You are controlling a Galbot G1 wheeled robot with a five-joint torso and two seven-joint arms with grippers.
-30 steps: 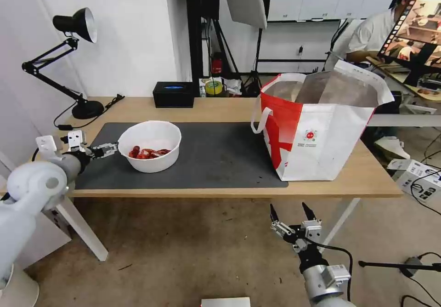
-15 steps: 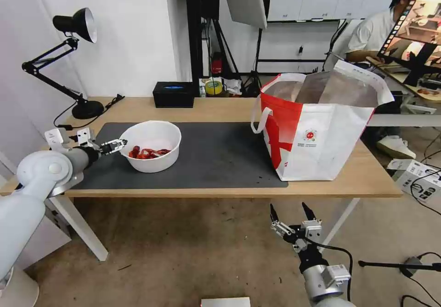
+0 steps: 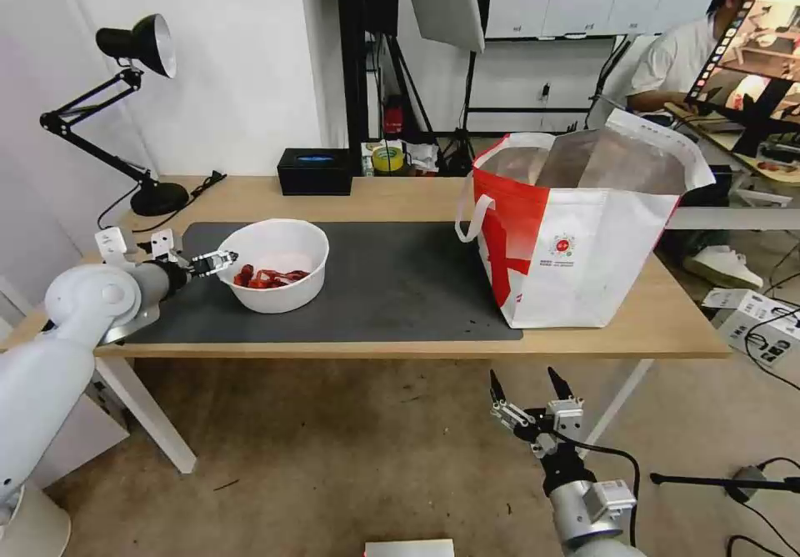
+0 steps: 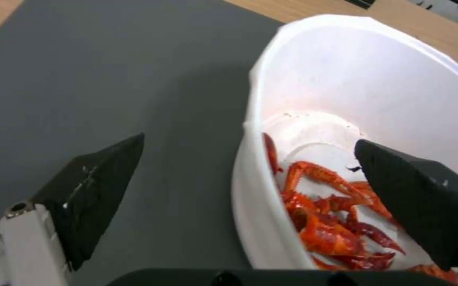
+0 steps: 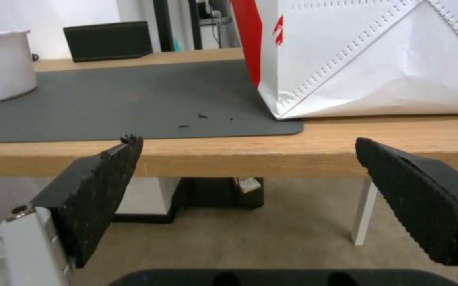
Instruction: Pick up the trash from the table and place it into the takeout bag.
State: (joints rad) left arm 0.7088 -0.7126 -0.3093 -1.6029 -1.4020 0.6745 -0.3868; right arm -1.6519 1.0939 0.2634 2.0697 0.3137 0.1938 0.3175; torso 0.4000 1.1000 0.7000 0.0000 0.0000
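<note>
**Left tool astride the bowl rim, not yet clamped**

The left tool [image 3: 218, 262] sits at the near-left edge of the bowl [image 3: 279, 248], released; in the left wrist view its two pads straddle the white wall, one [image 4: 94, 186] outside over the grey mat [image 4: 80, 79], the other [image 4: 425, 198] inside above the red scraps [image 4: 335, 222]; neither pad appears to touch the wall yet. The bowl stands upright on the mat [image 3: 400, 290], on the left half of the table [image 3: 658, 323]; the bag [image 3: 583, 232] stands open at the right end, well apart from the bowl.

To grip well, I judge the tool should sink a little further so the pads take more wall below the rim; then close squarely, since a thin plastic wall may flex or slip out of a shallow pinch; keep the bowl level on the lift, or the scraps will spill on the way to the bag.

The right tool [image 3: 533, 390] hangs released below the table's front edge, idle.
</note>
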